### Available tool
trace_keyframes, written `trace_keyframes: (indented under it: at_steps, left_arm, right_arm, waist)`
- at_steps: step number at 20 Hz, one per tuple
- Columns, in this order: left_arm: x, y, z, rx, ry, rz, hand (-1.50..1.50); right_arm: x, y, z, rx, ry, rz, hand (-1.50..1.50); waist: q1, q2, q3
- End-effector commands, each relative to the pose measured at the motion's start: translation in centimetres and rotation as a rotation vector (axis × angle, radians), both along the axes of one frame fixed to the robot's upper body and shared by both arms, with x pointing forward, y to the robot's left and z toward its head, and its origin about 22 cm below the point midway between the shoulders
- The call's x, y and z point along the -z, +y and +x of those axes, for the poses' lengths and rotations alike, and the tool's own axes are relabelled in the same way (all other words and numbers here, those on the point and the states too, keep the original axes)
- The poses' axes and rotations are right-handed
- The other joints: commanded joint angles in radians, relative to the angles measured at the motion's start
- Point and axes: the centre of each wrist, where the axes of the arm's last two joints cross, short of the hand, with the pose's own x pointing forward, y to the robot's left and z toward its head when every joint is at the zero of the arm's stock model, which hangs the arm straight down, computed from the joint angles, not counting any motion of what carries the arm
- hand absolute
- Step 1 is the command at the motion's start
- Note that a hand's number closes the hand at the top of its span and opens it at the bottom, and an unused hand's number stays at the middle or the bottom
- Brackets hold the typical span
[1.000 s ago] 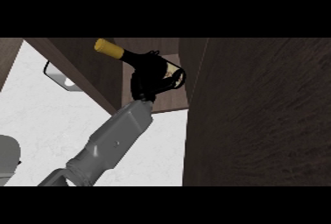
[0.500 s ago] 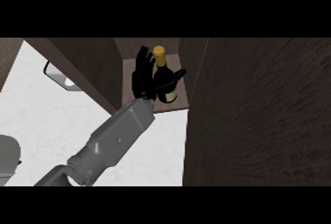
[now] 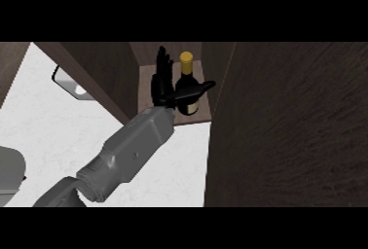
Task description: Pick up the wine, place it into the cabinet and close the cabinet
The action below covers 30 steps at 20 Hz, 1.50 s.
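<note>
The wine bottle is dark with a yellow cap and stands upright on the shelf inside the open cabinet. My left hand is right beside it on its left. The fingers point straight up along the bottle and the thumb reaches across the front of its body. The hand looks open, no longer wrapped round the bottle. The grey forearm runs up from the lower left. My right hand is not visible.
A wide dark wooden cabinet door stands open at the right, filling that side. Another wooden panel with a metal handle lies at the upper left. The white counter spreads below, with a grey object at its left edge.
The bottle went from tilted in my left hand to upright on the cabinet shelf. The fingers have straightened beside it.
</note>
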Motion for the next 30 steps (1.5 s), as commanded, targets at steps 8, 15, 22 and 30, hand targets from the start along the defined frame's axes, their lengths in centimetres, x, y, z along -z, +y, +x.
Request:
trace_keyframes:
  at_steps: [8,15,22,30]
  left_arm:
    - [0.0,-1.1,-1.0,0.019,-0.091,-0.015,-1.50]
    - [-0.1,-2.9,-2.6,0.076,-0.093,-0.079,-1.50]
    - [0.7,-3.2,-3.6,0.144,-0.114,-0.058,-1.50]
    - [3.1,-2.8,-5.8,0.151,-0.126,-0.032,-1.50]
  right_arm:
    - [-0.2,-0.2,-1.2,0.014,-0.014,-0.003,-1.50]
    - [0.5,-0.6,-0.5,0.020,0.025,-0.004,-1.50]
    - [0.5,0.0,-0.6,0.037,0.034,-0.008,-1.50]
    - [0.4,-1.7,-1.0,0.066,0.050,0.003,-1.50]
  waist:
    - [0.024,-0.010,0.000]
    - [0.043,-0.015,0.001]
    - [0.067,-0.019,0.001]
    - [0.098,-0.026,0.001]
